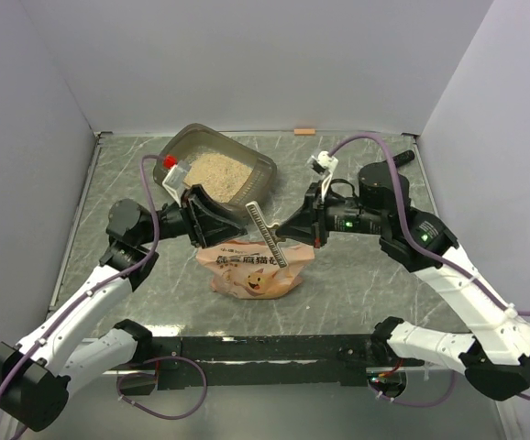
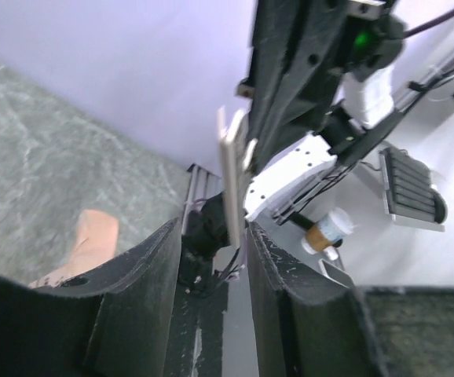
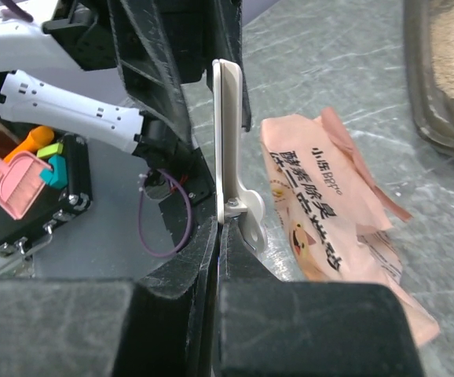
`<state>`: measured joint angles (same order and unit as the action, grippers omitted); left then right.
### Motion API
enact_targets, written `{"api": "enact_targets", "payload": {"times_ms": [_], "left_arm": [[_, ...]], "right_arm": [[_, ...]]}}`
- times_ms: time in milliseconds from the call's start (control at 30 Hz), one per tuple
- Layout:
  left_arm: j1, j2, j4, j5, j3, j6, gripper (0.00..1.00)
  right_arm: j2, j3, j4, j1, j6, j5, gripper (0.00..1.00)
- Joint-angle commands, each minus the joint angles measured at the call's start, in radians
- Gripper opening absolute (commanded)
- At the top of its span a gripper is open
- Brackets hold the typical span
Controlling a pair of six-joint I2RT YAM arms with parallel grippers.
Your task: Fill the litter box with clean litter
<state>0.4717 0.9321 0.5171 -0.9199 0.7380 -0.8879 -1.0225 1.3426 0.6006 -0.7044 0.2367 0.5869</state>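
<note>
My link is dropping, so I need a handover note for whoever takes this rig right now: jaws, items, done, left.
Right gripper: jaws shut on a cream slotted strip, above the pouch.
Left gripper: jaws apart just short of the strip, no clear grip.
Pouch: lies on the table in front of the litter box, unheld.
Done: litter is in the box.
Left: put the strip down; the pouch's remaining contents cannot be told.

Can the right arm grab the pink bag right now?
Probably not right away. The right gripper has its jaws shut on a long white strip, so it has no free grip. The bag lies on the table just below, with nothing on top of it.
</note>
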Motion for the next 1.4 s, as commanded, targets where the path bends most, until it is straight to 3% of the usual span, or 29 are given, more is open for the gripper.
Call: {"api": "enact_targets", "payload": {"times_ms": [0,433,867,1367], "left_arm": [[-0.010,-0.032,0.293,-0.043,-0.032,-0.160,0.44],[-0.012,-0.079,0.178,-0.013,-0.031,-0.059,0.45],[-0.016,-0.108,0.035,-0.016,-0.017,0.055,0.45],[-0.024,-0.084,0.026,-0.013,0.023,0.090,0.46]], "right_arm": [[-0.025,0.032,-0.090,-0.030,0.006,-0.019,0.00],[-0.059,0.015,-0.163,-0.106,0.047,-0.039,0.00],[-0.031,0.041,-0.079,-0.130,0.004,-0.154,0.00],[-0.007,-0.034,-0.124,-0.165,0.024,-0.147,0.00]]}}
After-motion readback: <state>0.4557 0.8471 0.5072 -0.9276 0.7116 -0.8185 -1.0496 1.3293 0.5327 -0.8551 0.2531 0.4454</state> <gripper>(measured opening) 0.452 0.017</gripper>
